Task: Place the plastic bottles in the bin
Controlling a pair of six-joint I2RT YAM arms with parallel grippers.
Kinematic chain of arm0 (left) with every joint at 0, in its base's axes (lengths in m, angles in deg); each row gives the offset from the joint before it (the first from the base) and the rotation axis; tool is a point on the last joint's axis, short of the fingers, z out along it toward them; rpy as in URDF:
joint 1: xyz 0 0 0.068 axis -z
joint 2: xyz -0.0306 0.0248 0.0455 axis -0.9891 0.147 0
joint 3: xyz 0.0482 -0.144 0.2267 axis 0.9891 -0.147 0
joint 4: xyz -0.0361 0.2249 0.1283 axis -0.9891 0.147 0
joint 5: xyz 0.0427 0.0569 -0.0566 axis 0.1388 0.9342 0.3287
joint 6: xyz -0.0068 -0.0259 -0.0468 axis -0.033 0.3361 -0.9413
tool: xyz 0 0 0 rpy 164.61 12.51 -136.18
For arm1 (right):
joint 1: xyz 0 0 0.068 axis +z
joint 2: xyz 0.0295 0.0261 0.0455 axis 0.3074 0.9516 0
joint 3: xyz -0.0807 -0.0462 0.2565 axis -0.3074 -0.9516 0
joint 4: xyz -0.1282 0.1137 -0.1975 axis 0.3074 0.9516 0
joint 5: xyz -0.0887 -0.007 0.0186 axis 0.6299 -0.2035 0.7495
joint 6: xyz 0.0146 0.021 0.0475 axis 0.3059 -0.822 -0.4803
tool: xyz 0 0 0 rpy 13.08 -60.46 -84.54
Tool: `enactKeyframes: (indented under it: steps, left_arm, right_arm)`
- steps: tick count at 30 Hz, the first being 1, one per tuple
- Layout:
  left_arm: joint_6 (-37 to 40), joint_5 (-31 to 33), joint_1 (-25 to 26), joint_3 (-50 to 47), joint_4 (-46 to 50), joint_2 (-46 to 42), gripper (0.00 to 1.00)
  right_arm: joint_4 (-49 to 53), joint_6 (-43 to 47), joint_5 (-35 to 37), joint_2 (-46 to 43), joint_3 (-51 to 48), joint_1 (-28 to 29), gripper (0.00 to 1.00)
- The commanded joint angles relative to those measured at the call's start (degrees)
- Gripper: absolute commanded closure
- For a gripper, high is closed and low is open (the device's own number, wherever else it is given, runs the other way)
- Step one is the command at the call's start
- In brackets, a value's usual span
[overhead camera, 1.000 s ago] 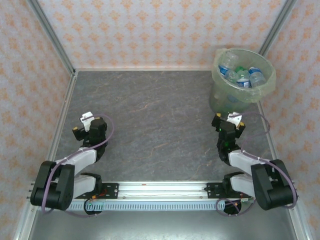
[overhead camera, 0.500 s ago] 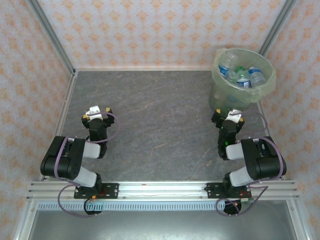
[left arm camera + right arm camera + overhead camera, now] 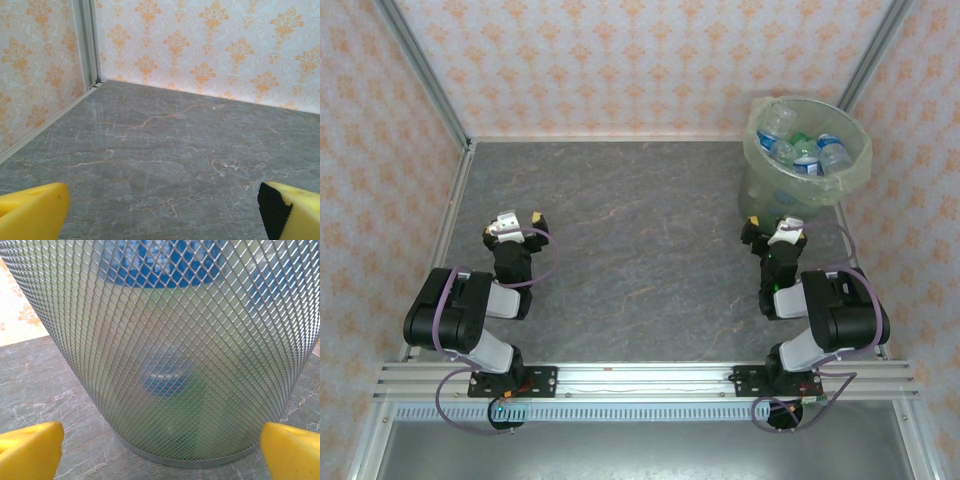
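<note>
Bottles (image 3: pixel 802 150) of clear plastic with blue labels, plus some green ones, lie heaped inside the round wire-mesh bin (image 3: pixel 761 196), which is lined with a pale-green translucent bag and stands in the far right corner of the grey marble-patterned tabletop (image 3: pixel 640 270). No bottle can be seen on the tabletop itself, so the task looks finished or very nearly so.

Both arms are folded close to their bases at the near edge, a resting posture rather than a reaching one. The left gripper (image 3: pixel 510 222) hangs over bare stone well away from the bin, its jaws spread wide with nothing between them; its wrist camera sees only its yellow fingertips (image 3: pixel 35 212) at the lower corners. The right gripper (image 3: pixel 775 232) sits just in front of the bin's foot, facing the mesh wall, jaws likewise wide and empty. Through that mesh, blue labels and green plastic show dimly. Judging by this, neither arm has any pickup left to make.
</note>
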Motion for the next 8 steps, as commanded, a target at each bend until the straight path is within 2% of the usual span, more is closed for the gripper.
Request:
enactKeyframes:
  steps: [1, 8]
  left_arm:
    - [1.68, -1.80, 0.10, -0.83, -3.34, 0.42, 0.00]
    - [1.57, -2.43, -0.13, -0.59, -3.01, 0.43, 0.00]
  right_arm:
    - [-1.86, 0.48, -0.73, 0.19, 0.96, -0.23, 0.00]
    - [-1.76, 0.49, -0.74, 0.16, 1.09, -0.19, 0.00]
